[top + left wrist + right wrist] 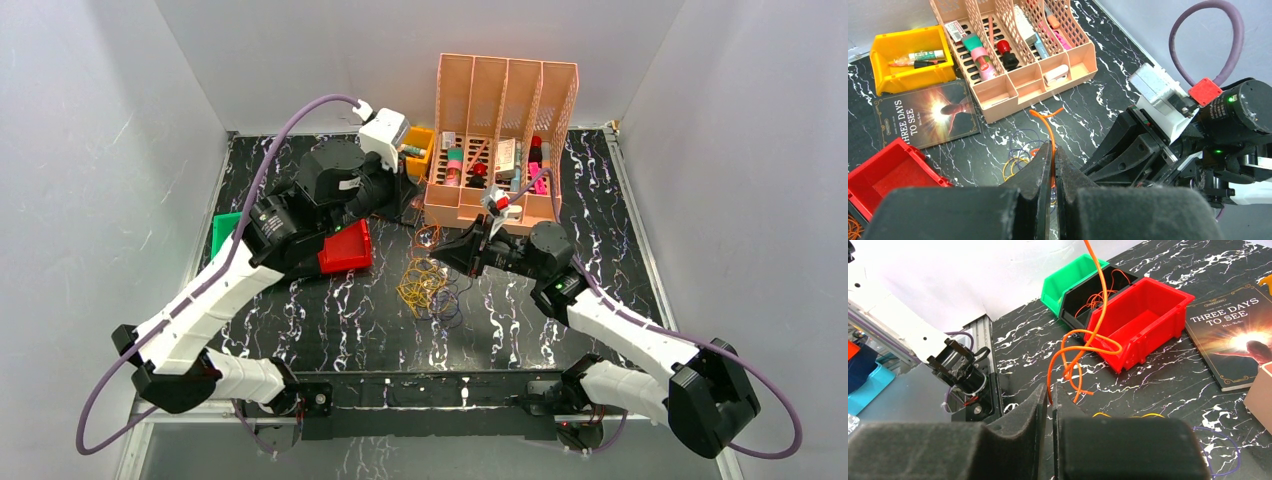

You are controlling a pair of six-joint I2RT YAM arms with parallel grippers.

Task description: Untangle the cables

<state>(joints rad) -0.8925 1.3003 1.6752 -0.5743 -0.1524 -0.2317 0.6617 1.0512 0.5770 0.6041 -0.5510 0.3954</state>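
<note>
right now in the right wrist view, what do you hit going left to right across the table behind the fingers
green bin → black bin → red bin → book

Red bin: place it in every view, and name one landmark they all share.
Top external: the red bin sits left of centre, to the right of the green bin.
Left wrist: the red bin is at the lower left edge.
Right wrist: the red bin is above and right of centre.
Shared landmark: the black marbled table top, which lies under the bin in all three views.
</note>
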